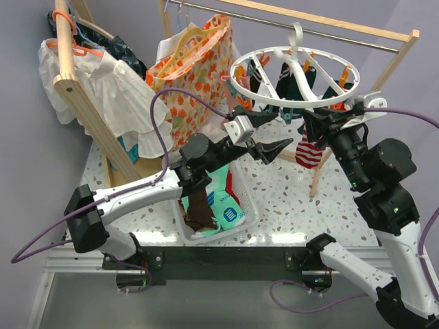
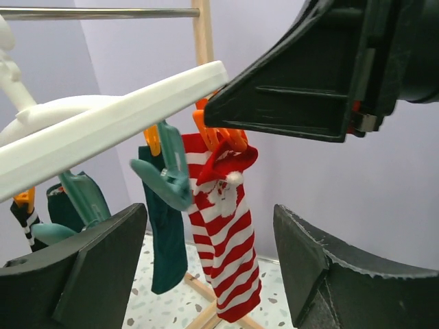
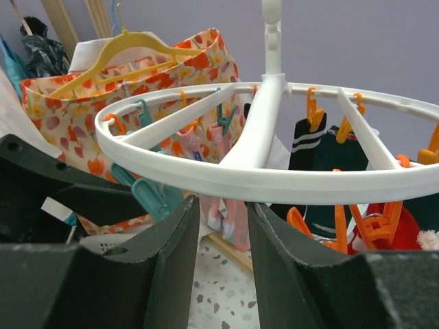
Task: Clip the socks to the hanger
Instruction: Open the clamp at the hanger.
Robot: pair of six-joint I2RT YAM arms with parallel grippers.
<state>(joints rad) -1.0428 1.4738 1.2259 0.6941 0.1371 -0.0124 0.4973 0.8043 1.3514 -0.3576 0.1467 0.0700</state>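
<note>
Hanger (image 3: 260,179): top view 1 o'clock, on rail (image 1: 322,27). Striped sock (image 2: 223,226) clipped at its 5 o'clock rim.
Left gripper (image 1: 282,130): jaws wide, empty.
Right gripper (image 3: 221,205): jaws narrowly apart, empty, under rim.
Risk: finger knocks hanger; hanger swings, sock slips from clip.

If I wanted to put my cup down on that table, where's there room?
Bare table lies between the basket and the right arm. Back left is crowded with the shirt and floral bag; socks dangle under the hanger.
</note>
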